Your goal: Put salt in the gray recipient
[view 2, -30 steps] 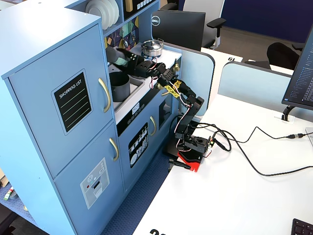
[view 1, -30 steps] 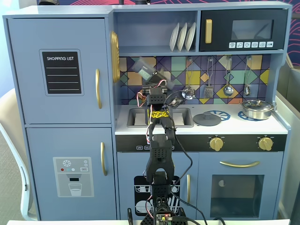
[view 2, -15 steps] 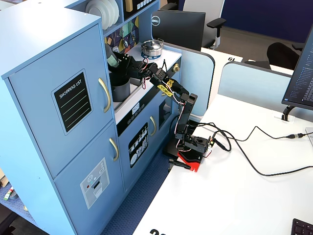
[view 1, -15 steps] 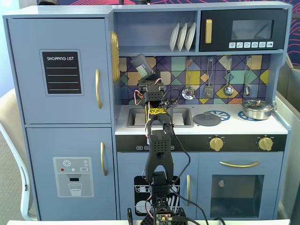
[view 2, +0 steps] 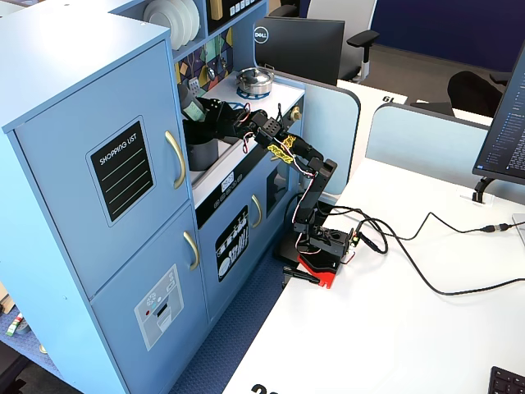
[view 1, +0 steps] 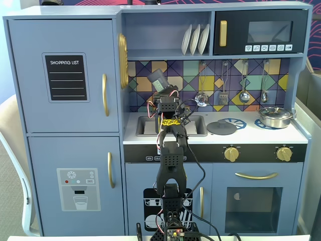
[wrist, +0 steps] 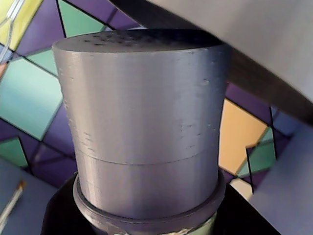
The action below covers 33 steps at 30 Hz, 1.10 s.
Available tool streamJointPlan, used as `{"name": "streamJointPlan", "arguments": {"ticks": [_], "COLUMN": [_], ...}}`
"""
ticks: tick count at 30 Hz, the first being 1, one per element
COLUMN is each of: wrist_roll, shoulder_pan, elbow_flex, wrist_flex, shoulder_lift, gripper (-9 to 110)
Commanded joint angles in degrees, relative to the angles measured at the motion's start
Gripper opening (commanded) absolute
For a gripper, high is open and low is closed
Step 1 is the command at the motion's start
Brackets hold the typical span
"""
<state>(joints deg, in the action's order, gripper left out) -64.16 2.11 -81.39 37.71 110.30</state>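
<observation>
The salt shaker is matt dark-gray plastic, its wall finely ridged with faint horizontal layer lines, its flat top, at twelve o'clock in the wrist view, pricked with small holes. The gray recipient looks dull and matt. The silver pan is polished, mirror-bright metal, as are the hanging utensils. The flat lid is matt gray. The kitchen cabinet has a smooth, satin blue painted finish with glossy gold handles. The white worktop is smooth. The arm is matt black plastic.
</observation>
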Motion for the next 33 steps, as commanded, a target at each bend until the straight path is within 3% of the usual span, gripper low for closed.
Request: {"name": "streamJointPlan", "arguments": {"ticks": [1, 9, 23, 33], "wrist_roll": [0.88, 2.46, 3.52, 4.39], "shoulder_pan": [-2.72, -6.33, 0.62, -5.80], "elbow_flex": [6.33, 20.65, 1.93, 11.60], "wrist_flex": [-1.41, -2.02, -2.46, -3.43], "shoulder_lift": [2.11, -3.87, 4.13, 0.79], "gripper": [0, 0, 0, 0]}}
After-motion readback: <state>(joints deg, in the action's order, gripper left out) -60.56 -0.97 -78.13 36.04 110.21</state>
